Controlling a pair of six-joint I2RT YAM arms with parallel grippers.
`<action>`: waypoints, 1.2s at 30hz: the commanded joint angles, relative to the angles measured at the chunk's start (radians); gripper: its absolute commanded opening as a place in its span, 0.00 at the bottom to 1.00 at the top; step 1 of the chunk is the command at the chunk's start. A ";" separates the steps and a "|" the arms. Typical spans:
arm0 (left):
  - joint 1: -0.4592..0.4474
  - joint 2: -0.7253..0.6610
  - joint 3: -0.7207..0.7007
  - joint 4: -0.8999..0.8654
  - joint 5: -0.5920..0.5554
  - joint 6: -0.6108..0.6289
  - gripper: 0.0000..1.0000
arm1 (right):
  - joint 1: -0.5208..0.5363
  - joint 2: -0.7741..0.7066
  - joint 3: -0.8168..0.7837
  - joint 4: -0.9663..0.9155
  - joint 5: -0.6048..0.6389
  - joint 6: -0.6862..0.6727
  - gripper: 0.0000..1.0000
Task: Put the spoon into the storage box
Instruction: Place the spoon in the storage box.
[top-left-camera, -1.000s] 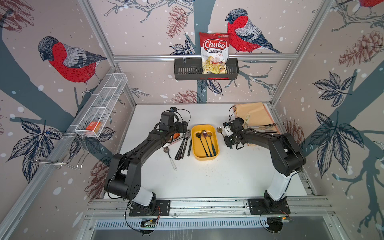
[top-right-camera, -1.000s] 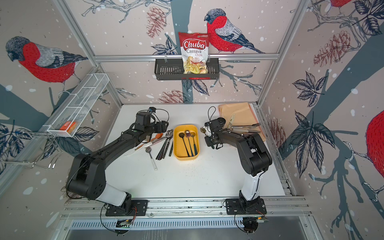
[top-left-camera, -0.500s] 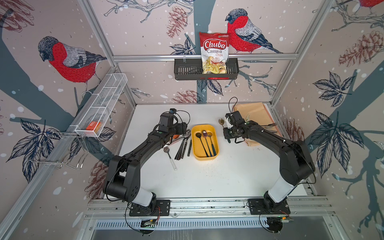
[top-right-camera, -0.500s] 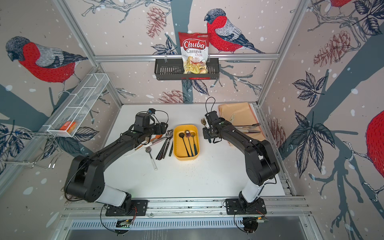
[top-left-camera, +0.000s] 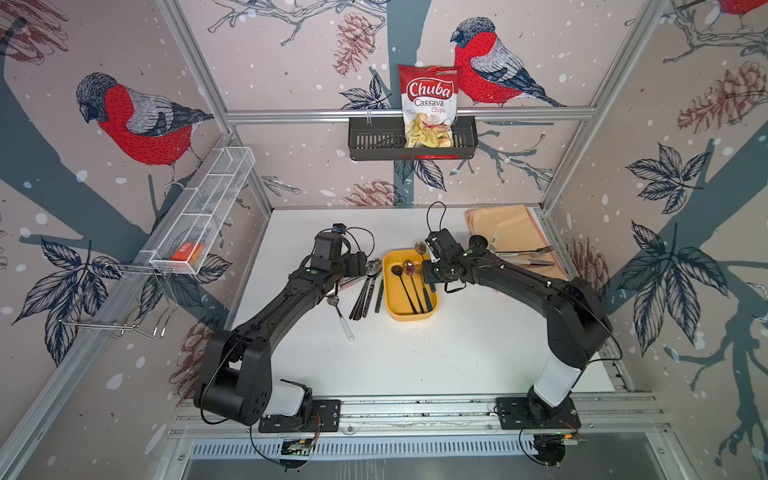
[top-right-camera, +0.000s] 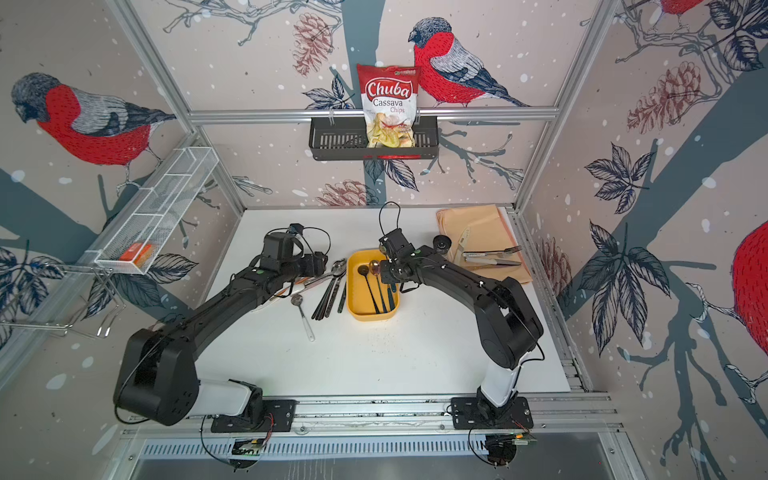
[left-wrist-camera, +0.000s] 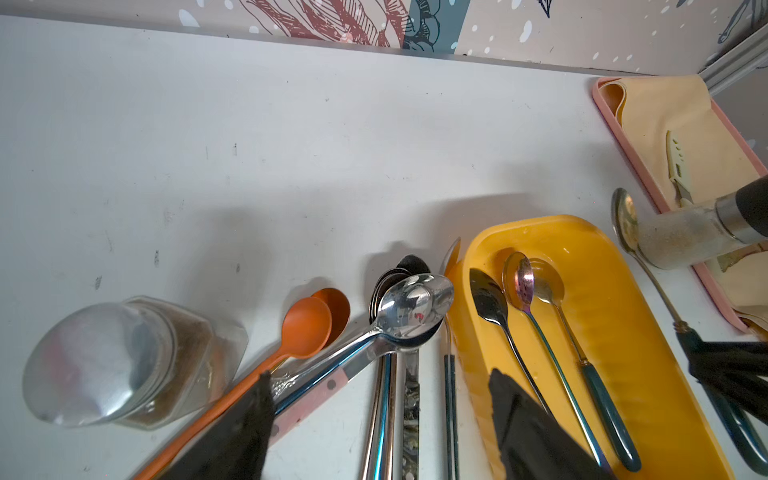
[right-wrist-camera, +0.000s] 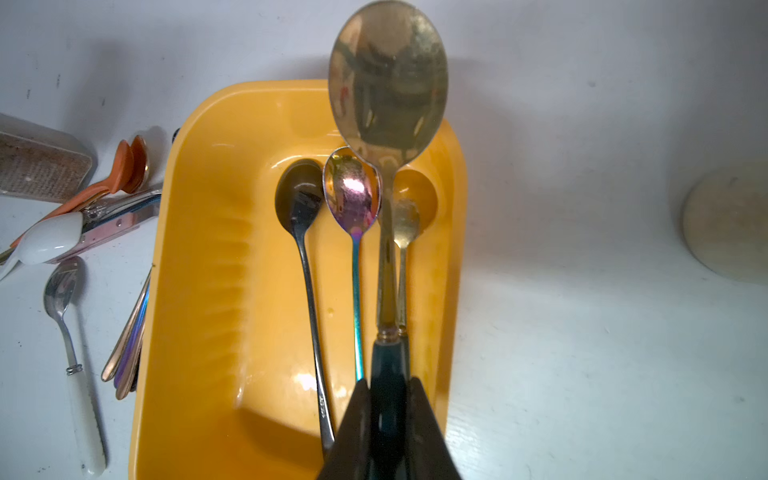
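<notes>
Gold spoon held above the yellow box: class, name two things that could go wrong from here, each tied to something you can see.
1. The right hand pinches only the dark handle end of the gold spoon, so the spoon might swing or slip.
2. Its bowl reaches past the far rim of the yellow box; released now, it may land on the rim or on the three spoons inside rather than lying flat.
</notes>
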 joint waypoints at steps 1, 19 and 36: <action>0.003 -0.033 -0.016 -0.058 -0.040 -0.002 0.82 | 0.007 0.025 -0.021 0.079 -0.027 0.038 0.05; 0.010 -0.053 -0.108 -0.112 -0.055 -0.039 0.75 | 0.083 0.136 -0.003 0.101 -0.025 0.058 0.09; 0.004 -0.055 -0.243 -0.153 -0.040 -0.448 0.51 | 0.113 0.140 0.060 0.028 0.064 0.012 0.42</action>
